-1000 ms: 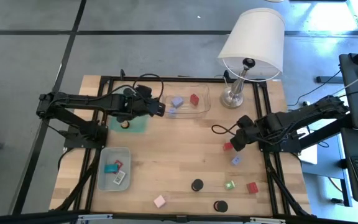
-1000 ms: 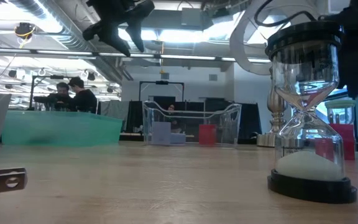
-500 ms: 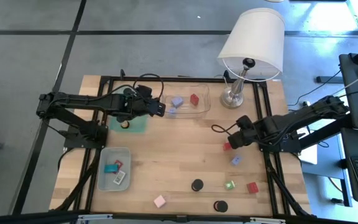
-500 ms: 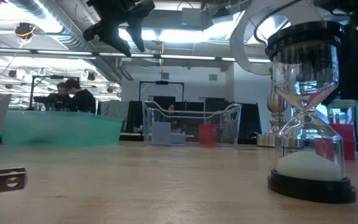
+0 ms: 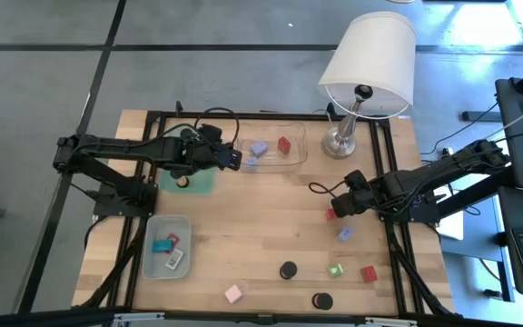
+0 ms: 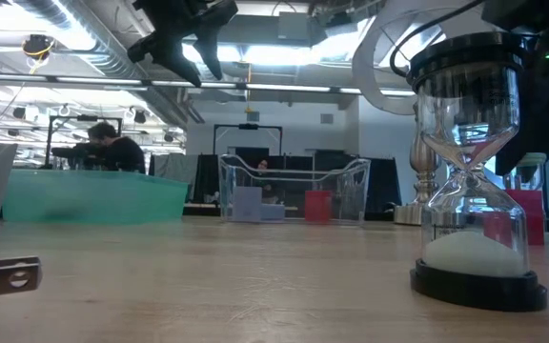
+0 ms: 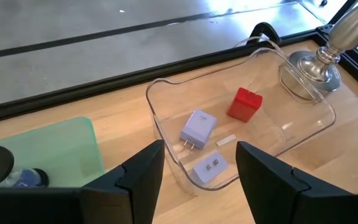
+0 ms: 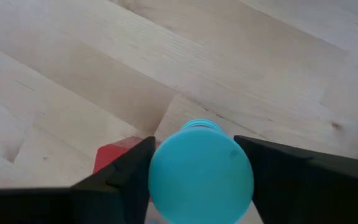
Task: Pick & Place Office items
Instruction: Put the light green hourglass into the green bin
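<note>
My right gripper (image 5: 336, 207) hangs over the table's right middle, closing on a teal round piece (image 8: 201, 177) with a narrower neck. A red block (image 5: 331, 215) lies on the wood just under it and also shows in the right wrist view (image 8: 114, 160). My left gripper (image 5: 237, 156) is open and empty, high above the left end of the clear tray (image 7: 166, 93). The tray holds a lilac block (image 7: 197, 127), a red block (image 7: 245, 104) and small flat pieces. My right gripper is closing on the teal piece's round sides (image 8: 160, 177) with its two fingers, which come from above and point down. The piece is an hourglass; its other cap points away from the wrist, toward the table. The piece stands on the wood, beside the red block.
A lilac block (image 5: 344, 234), green block (image 5: 335, 271), red block (image 5: 369, 273), pink block (image 5: 233, 293) and two black round caps (image 5: 288, 270) lie near the front. The grey tray (image 5: 152, 259), green mat (image 5: 202, 184), lamp (image 5: 366, 64) and an hourglass (image 6: 470, 171) stand around.
My right gripper has moved a little toward the table's left edge, closer over the red block, now closing on the teal piece.
</note>
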